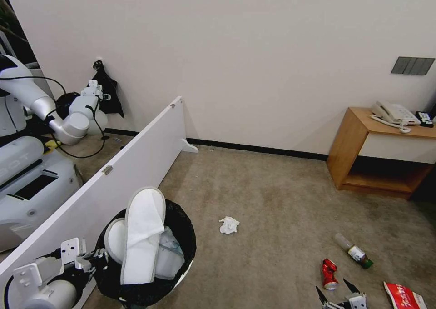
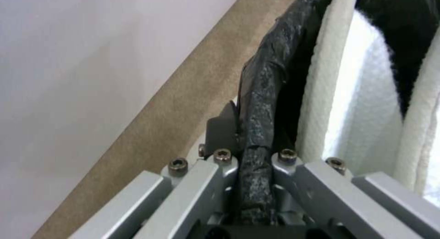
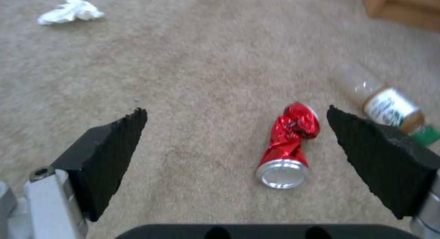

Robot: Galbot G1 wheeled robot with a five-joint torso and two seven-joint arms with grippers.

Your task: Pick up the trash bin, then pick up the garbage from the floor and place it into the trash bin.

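Right wrist view: the right gripper (image 3: 236, 129) hangs with fingers spread wide over the carpet (image 3: 192, 70), the crushed can (image 3: 286, 148) lying lengthwise nearer its right-hand pad. The left gripper (image 2: 254, 156) is clamped on the trash bin (image 1: 181, 236) rim.

slippers (image 1: 143, 231): 2 | tissue (image 1: 229, 225): 1 | can (image 1: 329, 273): 1 | bottle (image 1: 354, 251): 1 | packet (image 1: 404, 295): 1
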